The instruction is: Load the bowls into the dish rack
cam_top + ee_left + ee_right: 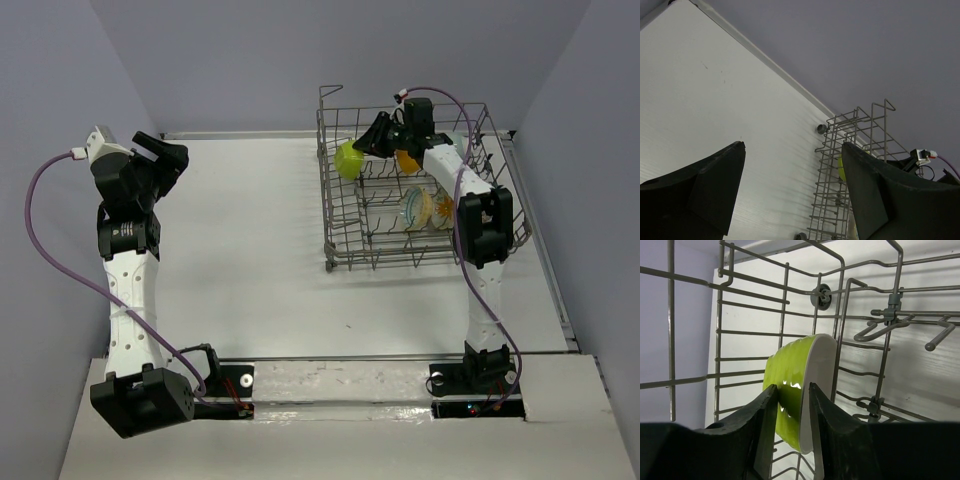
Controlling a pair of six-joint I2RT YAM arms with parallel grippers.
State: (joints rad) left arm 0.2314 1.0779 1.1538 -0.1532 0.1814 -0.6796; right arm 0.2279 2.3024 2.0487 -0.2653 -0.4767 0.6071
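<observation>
Two hands: right hand (791, 390) is opening to let go of the green bowl (790, 360), fingers (757, 435) either side of its wall. Left hand (792, 170) is spread wide, holds nothing, raised over the left of the surface, well apart from the rack.
Green bowl: on edge inside the rack (326, 190), at its far left corner, close to the side wires. Can't tell if its bottom touches the tines.
Other bowls: orange bowl (407, 161) sits just beside the right hand. A pale bowl (416, 207) and a yellowish bowl (443, 210) stand on edge mid-rack, partly behind the right arm (470, 190). Patterns too small to read.
Risk, slip: the bowl is glossy and being let go at the rim. A tilt of the hand could let it swing or drop onto the wires and chip.
Risk, early release: letting go before it sits between tines would probably let it roll or flop flat.
Risk, snag: tight corner. Fingers or wrist could catch a side wire on the way out and drag the rack, which looks light and unfixed.
Risk, knock: the orange bowl is near enough to the wrist to get bumped.
Surface (250, 250): white, flat, matte, with the rack on its far right part. A pale strip (340, 385) along the near edge carries the arm bases.
Room: plain grey-lilac walls (250, 60) on three sides, even light.
</observation>
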